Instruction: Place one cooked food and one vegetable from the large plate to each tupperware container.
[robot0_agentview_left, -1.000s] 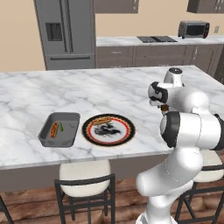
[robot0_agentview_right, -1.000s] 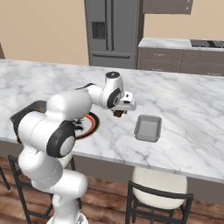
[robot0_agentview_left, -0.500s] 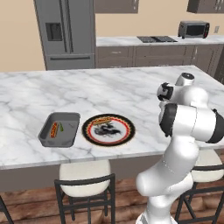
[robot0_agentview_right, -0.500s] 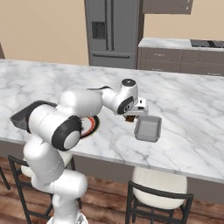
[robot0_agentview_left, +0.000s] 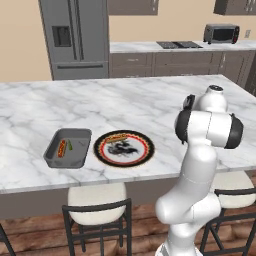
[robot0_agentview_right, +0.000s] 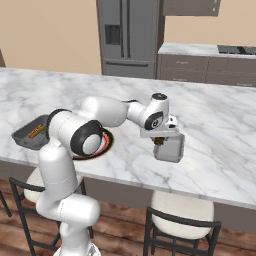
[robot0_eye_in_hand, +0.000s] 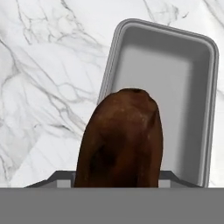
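Note:
My gripper (robot0_agentview_right: 160, 141) is shut on a brown oblong piece of food (robot0_eye_in_hand: 120, 140), which hides the fingertips in the hand view. It hangs just above the near end of an empty grey tupperware container (robot0_eye_in_hand: 175, 83), (robot0_agentview_right: 170, 149) on the marble counter. The large plate (robot0_agentview_left: 123, 148), (robot0_agentview_right: 104, 145), with its red-orange ring and black pattern, lies to the left of it. The other tupperware container (robot0_agentview_left: 67, 148), (robot0_agentview_right: 29, 133) sits left of the plate and holds a hot dog (robot0_agentview_left: 62, 147) and a small green vegetable (robot0_agentview_left: 70, 145).
The marble counter (robot0_agentview_left: 125, 100) stretches wide behind the plate and trays. Stools (robot0_agentview_left: 97, 210) stand along its near edge. A fridge (robot0_agentview_left: 75, 37) and a back counter with a toaster oven (robot0_agentview_left: 221, 33) are far behind.
The arm has swung right from beside the plate, carrying the brown food. It now hangs over the right-hand container rather than to its left.

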